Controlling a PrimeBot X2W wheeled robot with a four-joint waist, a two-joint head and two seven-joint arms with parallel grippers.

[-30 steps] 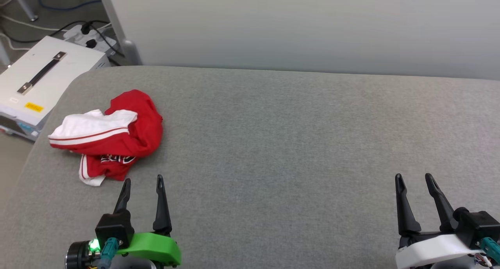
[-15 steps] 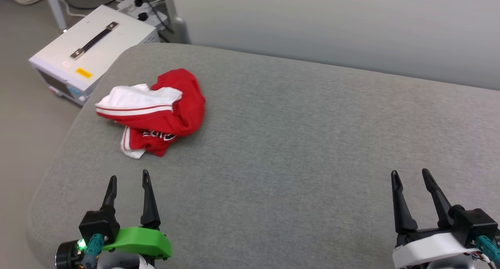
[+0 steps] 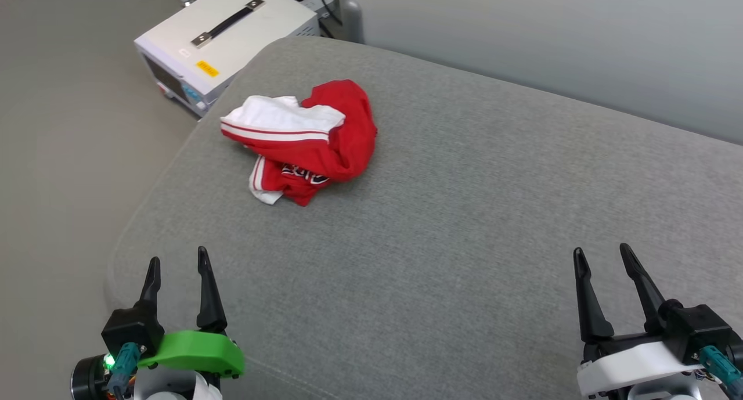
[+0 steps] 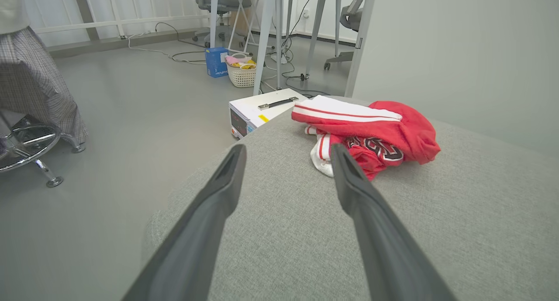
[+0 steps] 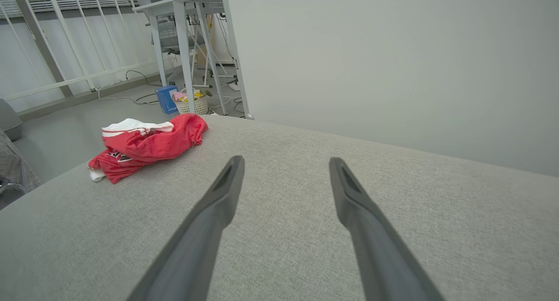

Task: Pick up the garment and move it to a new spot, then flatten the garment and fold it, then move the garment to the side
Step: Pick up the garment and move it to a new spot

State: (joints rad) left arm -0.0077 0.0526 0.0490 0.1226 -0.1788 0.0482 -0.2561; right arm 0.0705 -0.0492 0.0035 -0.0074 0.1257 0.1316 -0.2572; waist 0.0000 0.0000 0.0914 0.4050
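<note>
**A:** Where is the shirt?

**B:** The shirt (image 3: pixel 302 141) lies crumpled in a heap near the far left corner of the grey cushion (image 3: pixel 464 226), close to its rounded edge. A white sleeve with a red stripe sits on top and red cloth bunches around it. A bit of black lettering shows at the front.

**A:** Is anything holding it?

**B:** No. The left gripper (image 3: pixel 177 255) hovers over the cushion's near left edge, well apart from the shirt. Its two dark fingers are spread wide with nothing between them. In the left wrist view the shirt sits ahead of the fingers, a little to the right.

**A:** And the other one?

**B:** The right gripper (image 3: pixel 601 249) is at the near right, over bare grey fabric. It too is wide open and empty, and it is far from the shirt.

**A:** What is around the cushion?

**B:** A white box (image 3: pixel 226 34) with a black handle and a yellow label stands on the floor (image 3: pixel 69 127), just beyond the corner where the shirt lies. A pale wall (image 3: pixel 551 40) runs behind the cushion. Further off, the left wrist view shows a small white basket (image 4: pixel 241 76) and a blue box (image 4: pixel 216 61) beside some table legs.
</note>
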